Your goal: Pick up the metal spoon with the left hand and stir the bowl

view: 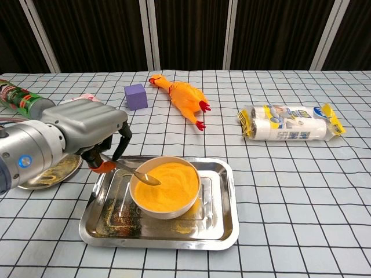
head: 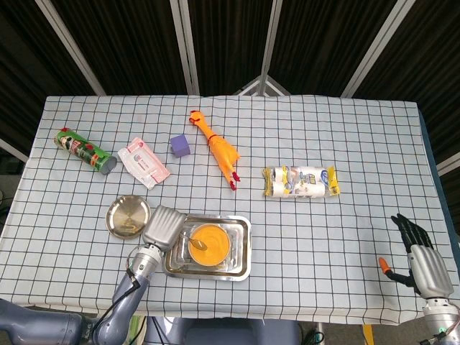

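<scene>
My left hand [view: 95, 136] [head: 162, 226] pinches the handle of the metal spoon [view: 136, 172] just left of the bowl. The spoon's scoop [head: 195, 244] rests on the orange powder inside the white bowl [view: 166, 186] [head: 209, 246]. That bowl stands in a steel tray [view: 223, 231] [head: 241, 272] near the table's front edge. My right hand [head: 420, 255] hangs at the front right corner of the table, fingers spread, holding nothing; the chest view does not show it.
A round metal dish [head: 128, 215] [view: 55, 172] lies left of the tray. Farther back sit a green can [head: 86, 152], a pink packet [head: 143, 162], a purple cube [view: 135, 96], a rubber chicken [view: 182, 98] and a wrapped roll pack [view: 288, 123].
</scene>
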Controlling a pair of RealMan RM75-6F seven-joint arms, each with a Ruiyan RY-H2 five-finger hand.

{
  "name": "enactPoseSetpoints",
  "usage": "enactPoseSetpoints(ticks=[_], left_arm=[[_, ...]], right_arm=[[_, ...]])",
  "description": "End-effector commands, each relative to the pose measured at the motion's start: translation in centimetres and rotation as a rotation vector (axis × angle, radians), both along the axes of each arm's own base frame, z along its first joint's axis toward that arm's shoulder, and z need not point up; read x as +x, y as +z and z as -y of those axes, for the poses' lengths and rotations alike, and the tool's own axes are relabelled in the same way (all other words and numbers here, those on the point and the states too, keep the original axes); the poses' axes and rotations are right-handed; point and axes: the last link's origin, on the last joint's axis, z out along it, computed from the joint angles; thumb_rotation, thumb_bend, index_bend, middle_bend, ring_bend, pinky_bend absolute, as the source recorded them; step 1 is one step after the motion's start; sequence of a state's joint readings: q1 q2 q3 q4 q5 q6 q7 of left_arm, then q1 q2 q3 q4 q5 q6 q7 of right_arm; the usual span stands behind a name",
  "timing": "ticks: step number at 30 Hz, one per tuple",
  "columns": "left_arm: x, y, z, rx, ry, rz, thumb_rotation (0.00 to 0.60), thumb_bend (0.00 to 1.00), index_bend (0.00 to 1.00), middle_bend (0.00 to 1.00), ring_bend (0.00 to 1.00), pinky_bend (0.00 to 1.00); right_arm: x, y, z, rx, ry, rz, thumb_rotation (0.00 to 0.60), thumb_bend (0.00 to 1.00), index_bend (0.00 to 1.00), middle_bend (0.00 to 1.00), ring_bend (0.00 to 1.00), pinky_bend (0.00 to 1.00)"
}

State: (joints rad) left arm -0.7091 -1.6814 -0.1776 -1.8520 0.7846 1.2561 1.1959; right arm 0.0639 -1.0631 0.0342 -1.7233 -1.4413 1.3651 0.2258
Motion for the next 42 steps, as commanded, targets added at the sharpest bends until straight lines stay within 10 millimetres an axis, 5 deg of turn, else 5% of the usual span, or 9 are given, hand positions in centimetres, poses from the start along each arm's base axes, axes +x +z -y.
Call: enactPoseSetpoints(ticks=[1,14,42], left_arm=[[1.6,1.0,-0.3,-0.062,0.098,-0.049,0.600,0.81,0.76,1.00,0.94,0.94],[5.6,2.7,-1.8,-0.082,0.197,-0.137,0.600,0.83,0.77,1.00,0.94,0.94],[8.6,1.7,-1.8,-0.163,0.254,-0.344,0.600,0.87,0.77,1.00,0.93,0.94]], right_arm=[[0.0,0.0,0.0,-0.001,-0.001,0.001,0.600,0.40,0.00,0.00,0.00,0.00],[0.0,0.1,0.0,-0.001,0.000,0.005,0.600,0.40,0.00,0.00,0.00,0.00],[0.1,0.1,0.0,-0.003,0.001,0.016,0.600,0.41,0.00,0.00,0.00,0.00]])
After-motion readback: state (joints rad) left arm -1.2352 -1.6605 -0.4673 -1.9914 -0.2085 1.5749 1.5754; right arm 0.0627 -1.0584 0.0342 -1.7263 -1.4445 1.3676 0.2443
